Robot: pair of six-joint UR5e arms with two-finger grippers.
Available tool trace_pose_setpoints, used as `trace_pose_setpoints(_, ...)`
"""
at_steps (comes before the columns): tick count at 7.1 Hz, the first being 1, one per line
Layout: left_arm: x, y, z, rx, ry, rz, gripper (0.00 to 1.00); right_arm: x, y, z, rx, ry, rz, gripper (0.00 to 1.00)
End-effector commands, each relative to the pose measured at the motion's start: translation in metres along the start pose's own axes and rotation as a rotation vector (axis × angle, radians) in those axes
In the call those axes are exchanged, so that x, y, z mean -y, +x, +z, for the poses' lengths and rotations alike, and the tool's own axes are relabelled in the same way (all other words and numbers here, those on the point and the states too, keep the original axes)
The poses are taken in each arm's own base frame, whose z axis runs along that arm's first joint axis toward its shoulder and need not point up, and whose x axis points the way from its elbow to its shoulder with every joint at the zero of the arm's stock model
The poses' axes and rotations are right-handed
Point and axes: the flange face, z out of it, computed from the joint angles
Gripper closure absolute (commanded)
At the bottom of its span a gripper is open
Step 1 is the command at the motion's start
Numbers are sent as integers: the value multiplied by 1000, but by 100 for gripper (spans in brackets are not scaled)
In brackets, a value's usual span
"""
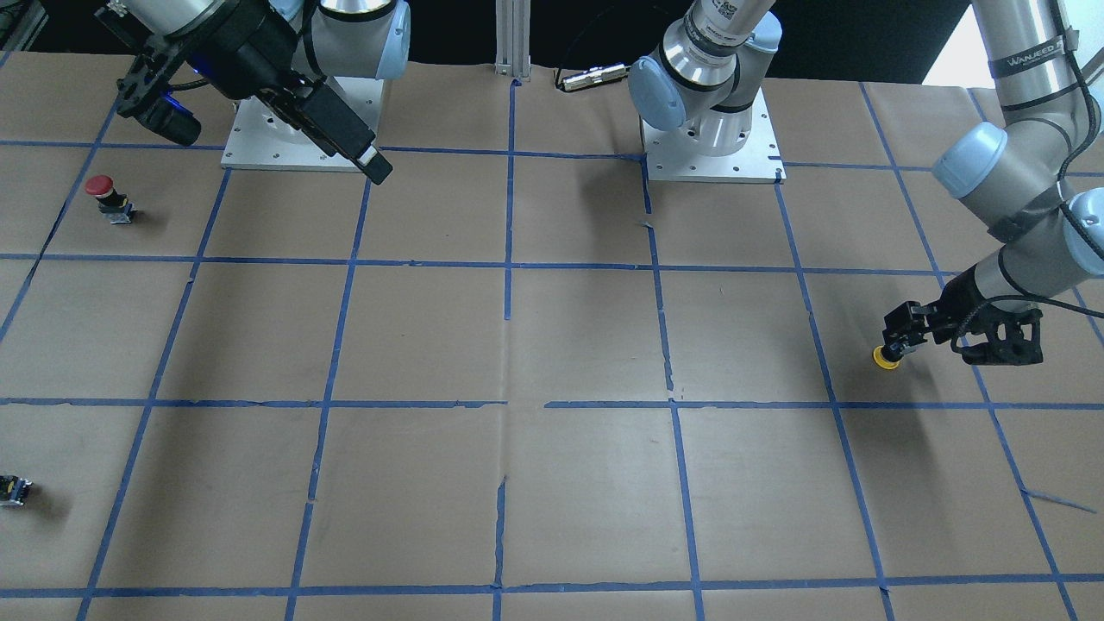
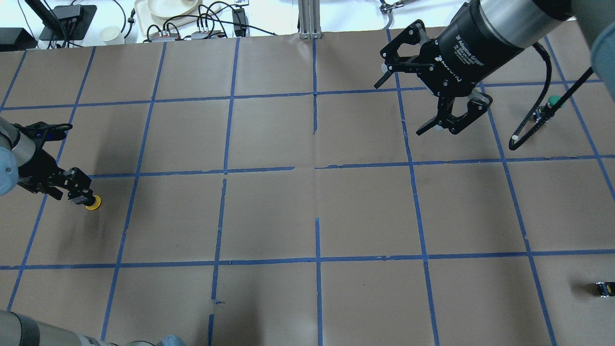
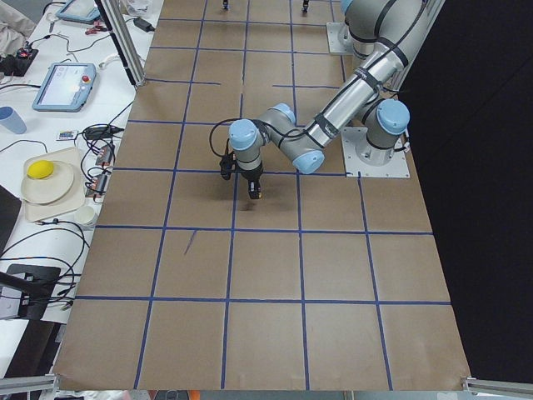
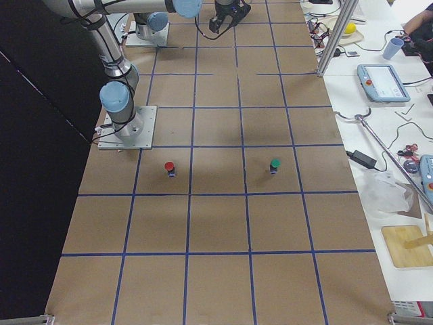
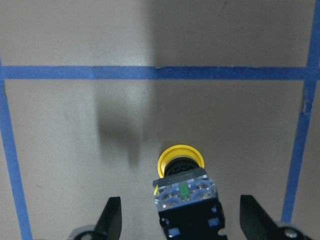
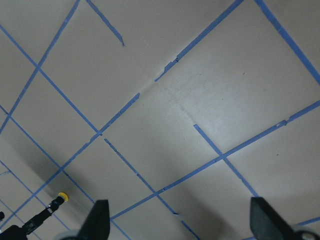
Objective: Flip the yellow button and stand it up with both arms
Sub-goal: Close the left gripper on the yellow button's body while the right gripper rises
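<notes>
The yellow button [image 5: 181,170] rests on the brown paper with its cap pointing away from my left gripper and its black-grey body end toward the wrist camera. It also shows in the front view [image 1: 886,359] and the overhead view [image 2: 93,203]. My left gripper [image 5: 182,222] is low over the paper, open, with one finger on each side of the button body and a gap on both sides. My right gripper [image 2: 397,110] is open and empty, high above the far side of the table, well away from the button.
A red-capped button [image 1: 102,195] stands near the right arm's base. A green-capped button [image 2: 553,101] stands behind the right arm's cable. Blue tape lines grid the paper.
</notes>
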Motion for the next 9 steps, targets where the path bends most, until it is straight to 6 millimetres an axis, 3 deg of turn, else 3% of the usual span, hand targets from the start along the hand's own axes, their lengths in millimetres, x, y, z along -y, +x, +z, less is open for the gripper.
trace_pose_setpoints(1, 1, 4, 0, -26, 16, 0, 22, -2, -2, 2, 31, -36, 36, 0)
trace_pose_setpoints(9, -6, 8, 7, -26, 6, -24, 22, -2, 2, 3, 10, -24, 42, 0)
